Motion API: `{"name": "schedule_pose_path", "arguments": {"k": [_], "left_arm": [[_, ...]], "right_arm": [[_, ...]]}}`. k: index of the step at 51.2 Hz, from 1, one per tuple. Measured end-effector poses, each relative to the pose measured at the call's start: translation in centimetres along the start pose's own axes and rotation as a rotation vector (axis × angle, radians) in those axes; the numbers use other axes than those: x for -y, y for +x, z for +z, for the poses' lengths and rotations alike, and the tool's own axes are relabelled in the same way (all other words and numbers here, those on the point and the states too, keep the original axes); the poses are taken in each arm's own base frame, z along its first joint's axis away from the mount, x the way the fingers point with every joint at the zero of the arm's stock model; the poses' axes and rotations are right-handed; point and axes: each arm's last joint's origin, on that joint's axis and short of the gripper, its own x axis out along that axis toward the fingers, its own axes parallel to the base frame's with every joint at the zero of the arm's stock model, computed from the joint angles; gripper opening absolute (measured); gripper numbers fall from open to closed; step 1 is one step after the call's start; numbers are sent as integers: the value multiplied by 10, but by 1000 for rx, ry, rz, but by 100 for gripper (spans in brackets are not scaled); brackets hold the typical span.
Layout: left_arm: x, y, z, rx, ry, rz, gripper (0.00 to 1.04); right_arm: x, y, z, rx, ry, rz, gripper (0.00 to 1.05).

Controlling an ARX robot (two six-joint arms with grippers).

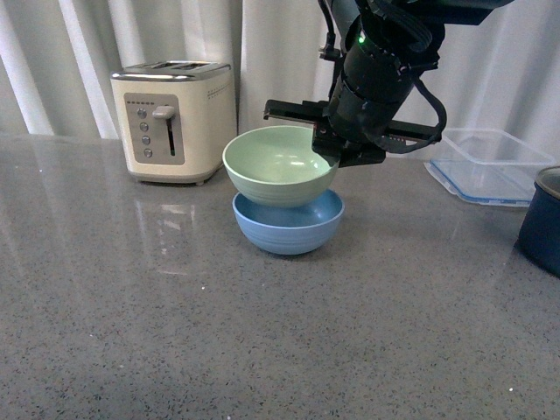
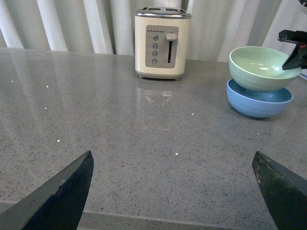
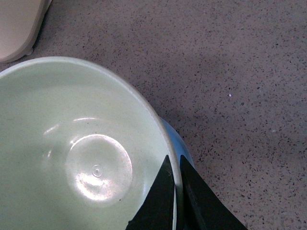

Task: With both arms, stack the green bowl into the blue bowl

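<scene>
Down at the near edge of the bench [image 1: 175,332], the left gripper [image 2: 172,191] hangs over bare stone, jaws spread wide apart and nothing between them. Well apart from it, out in the middle of the bench, here's the stack: the blue bowl [image 1: 289,232] sits upright on the surface, and the green bowl [image 1: 278,164] rests in its mouth, riding high with the green rim well clear of the blue one. The right gripper [image 3: 175,167] comes in from above on the green bowl's right side, jaws clamped on the rim, one inside the bowl and one outside. Over at the right edge stands a dark blue pot [image 1: 542,223]. Behind it, a clear container [image 1: 490,166]. At the back left, a cream toaster [image 1: 175,118], with white curtains [image 1: 52,61] beyond.
</scene>
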Motion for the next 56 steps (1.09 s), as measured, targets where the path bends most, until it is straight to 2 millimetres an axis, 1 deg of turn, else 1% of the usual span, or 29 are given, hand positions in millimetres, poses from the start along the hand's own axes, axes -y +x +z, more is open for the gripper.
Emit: {"name": "schedule_pose_path", "arguments": {"k": [11,15,16,18,22,25,27,29,32,34,35,36,37,38,39,41,43,45,46,48,49,50,53,54,56], "left_arm": [[0,0,0,0,0,0,98],[0,0,0,0,0,0,98],[0,0,0,0,0,0,98],[0,0,0,0,0,0,98],[0,0,0,0,0,0,98],[0,0,0,0,0,0,98],[0,0,0,0,0,0,98],[0,0,0,0,0,0,98],[0,0,0,0,0,0,98],[0,0,0,0,0,0,98],[0,0,0,0,0,0,98],[0,0,0,0,0,0,98],[0,0,0,0,0,0,98],[0,0,0,0,0,0,98],[0,0,0,0,0,0,98],[0,0,0,0,0,0,98],[0,0,0,0,0,0,98],[0,0,0,0,0,3,98],[0,0,0,0,0,2,98],[0,0,0,0,0,2,98],[0,0,0,0,0,2,98],[0,0,0,0,0,2,98],[0,0,0,0,0,2,98],[0,0,0,0,0,2,98],[0,0,0,0,0,1,98]], "right_arm": [[0,10,-2,-13,-12,-15,2],[1,11,-2,-9,-11,-20,14],[1,12,-2,-6,-10,-20,19],[2,10,0,2,-5,-17,26],[8,4,0,11,3,-9,41],[13,-5,2,25,12,2,49],[16,-12,4,40,20,15,54],[21,-24,7,72,32,43,62],[28,-48,13,160,49,125,72],[33,-73,18,265,38,199,81],[38,-89,21,341,32,228,86],[43,-101,22,385,33,253,90],[47,-117,22,469,27,262,91],[53,-129,20,549,11,218,88],[61,-143,15,656,6,152,83],[74,-159,4,761,-14,68,76],[83,-167,-7,809,-35,39,71],[95,-173,-22,840,-64,12,63],[98,-173,-27,836,-68,5,62],[108,-172,-43,839,-88,-13,55],[113,-169,-52,827,-99,-23,51],[115,-168,-56,820,-103,-26,49],[127,-158,-82,766,-129,-46,39],[129,-157,-86,757,-132,-47,37],[135,-153,-100,729,-144,-50,30]]}}
